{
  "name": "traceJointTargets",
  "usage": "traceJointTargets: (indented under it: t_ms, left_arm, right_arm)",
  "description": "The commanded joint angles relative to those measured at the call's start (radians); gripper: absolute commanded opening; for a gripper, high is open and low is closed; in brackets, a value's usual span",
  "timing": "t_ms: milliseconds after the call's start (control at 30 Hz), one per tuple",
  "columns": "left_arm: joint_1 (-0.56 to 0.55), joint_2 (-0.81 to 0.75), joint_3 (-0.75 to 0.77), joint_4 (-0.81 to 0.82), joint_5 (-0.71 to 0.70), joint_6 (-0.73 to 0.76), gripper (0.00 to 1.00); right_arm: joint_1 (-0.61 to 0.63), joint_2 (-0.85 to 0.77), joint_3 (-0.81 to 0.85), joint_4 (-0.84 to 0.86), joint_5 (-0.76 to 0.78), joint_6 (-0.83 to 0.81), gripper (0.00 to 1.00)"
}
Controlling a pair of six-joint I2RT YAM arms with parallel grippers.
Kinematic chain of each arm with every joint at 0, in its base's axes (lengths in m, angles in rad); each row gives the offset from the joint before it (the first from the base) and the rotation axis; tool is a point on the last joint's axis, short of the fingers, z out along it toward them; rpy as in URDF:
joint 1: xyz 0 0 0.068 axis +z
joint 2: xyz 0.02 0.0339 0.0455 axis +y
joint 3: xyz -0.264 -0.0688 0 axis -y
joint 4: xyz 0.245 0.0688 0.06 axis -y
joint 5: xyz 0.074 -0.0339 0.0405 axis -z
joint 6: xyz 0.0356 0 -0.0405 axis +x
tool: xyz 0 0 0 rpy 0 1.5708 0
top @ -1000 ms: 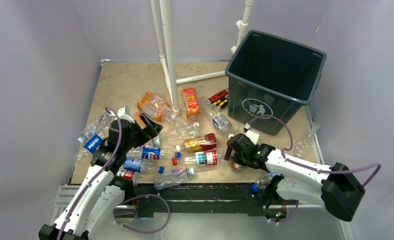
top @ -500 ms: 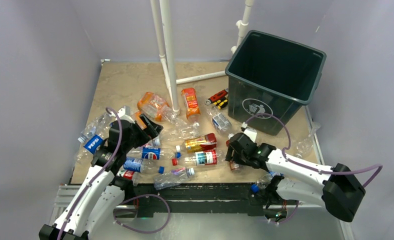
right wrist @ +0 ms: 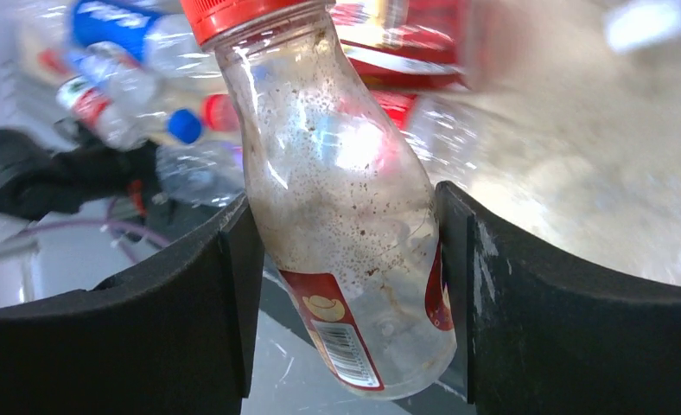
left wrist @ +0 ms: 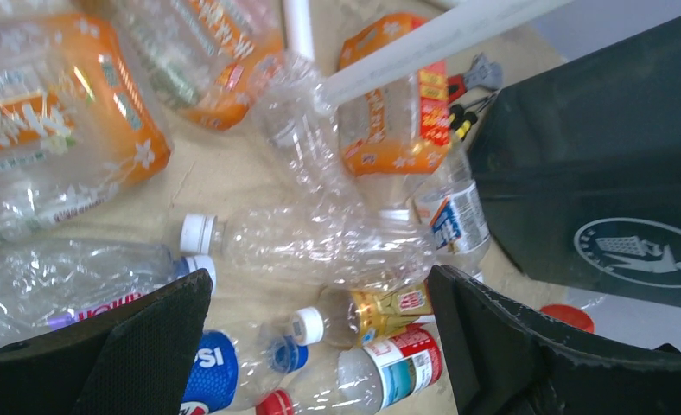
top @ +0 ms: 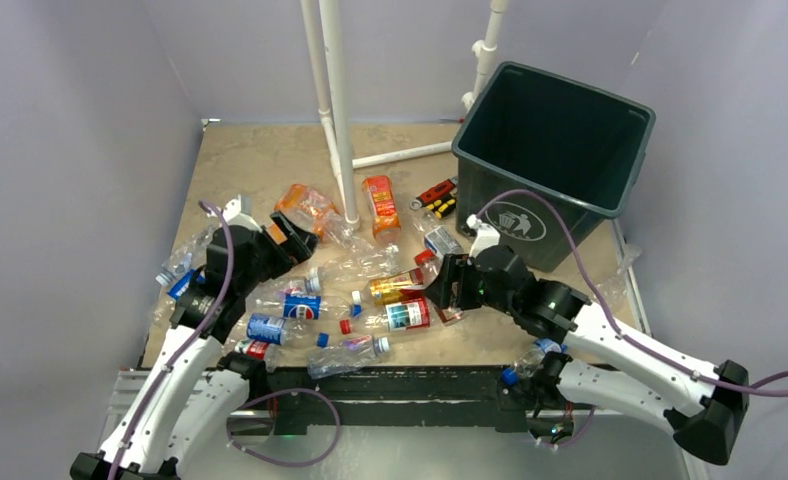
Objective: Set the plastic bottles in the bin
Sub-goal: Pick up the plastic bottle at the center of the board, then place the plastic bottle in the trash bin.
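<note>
Clear red-capped plastic bottle (right wrist: pixel 320 156) clamped by right gripper (right wrist: pixel 346 259) | dark green-grey square bin (top: pixel 560 130) just beyond-right | left gripper (left wrist: pixel 320 294) spread wide, empty

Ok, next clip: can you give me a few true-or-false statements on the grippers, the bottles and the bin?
1. The right gripper grips a red-capped bottle between its fingers. True.
2. The left gripper is shut on a blue-labelled bottle. False: its jaws stand wide open above the pile, with nothing between them.
3. The bin stands upright at the far right of the table. True.
4. Everything has already been binned. False: many bottles lie on the table in front of the arms.
</note>
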Motion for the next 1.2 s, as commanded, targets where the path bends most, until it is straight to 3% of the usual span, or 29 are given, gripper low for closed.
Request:
traceJointTargets:
  t_ms: [0,100,267,433,633,900,1167]
  left_arm:
    - [0.006,0.003,0.124,-0.006,-0.046,0.063,0.96]
    - [0.006,-0.020,0.164,0.061,0.002,0.101,0.99]
    - [0.006,-0.085,0.178,0.332,0.283,0.125,0.99]
    - [0.006,-0.021,0.166,0.589,0.533,0.052,0.99]
    - [0.003,0.015,0.117,0.937,0.717,-0.094,0.99]
    - [-0.034,0.047,0.080,0.940,0.734,-0.076,0.99]
    - [-0.110,0.046,-0.003,1.094,0.686,-0.083,0.99]
  right_arm:
    - [0.014,-0.070,0.046,0.213,-0.230,-0.239,0.47]
    - [0.014,-0.129,0.024,0.400,-0.376,-0.307,0.47]
    - [0.015,-0.162,-0.041,0.735,-0.538,-0.333,0.47]
    - [0.022,-0.089,-0.059,0.898,-0.579,-0.356,0.47]
    - [0.029,-0.078,-0.095,1.058,-0.516,-0.337,0.43]
    - [0.031,-0.075,-0.153,1.273,-0.435,-0.269,0.44]
    - [0.035,0.053,-0.123,1.438,-0.448,-0.170,0.45]
